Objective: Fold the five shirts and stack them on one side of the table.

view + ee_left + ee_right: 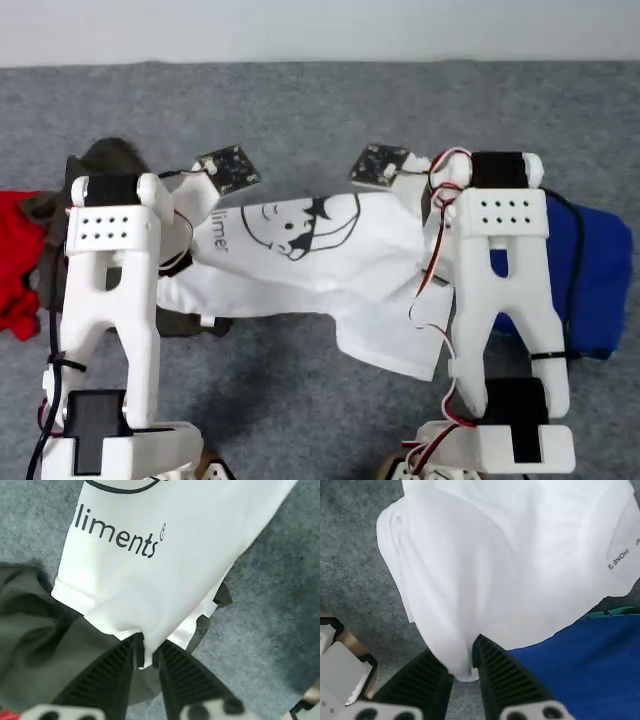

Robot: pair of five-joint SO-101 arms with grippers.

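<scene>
My left end effector (147, 652) and right end effector (457, 656) are each clamped on an edge of the white shirt (300, 270). It stretches between them over the bench (300, 120), long axis left to right. A blue shirt (600, 270) lies just right, nearest my right arm.

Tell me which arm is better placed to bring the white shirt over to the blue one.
Right, probably. The right gripper is shut on the white shirt beside the blue shirt; the left gripper pinches its far edge by the dark shirt.
</scene>
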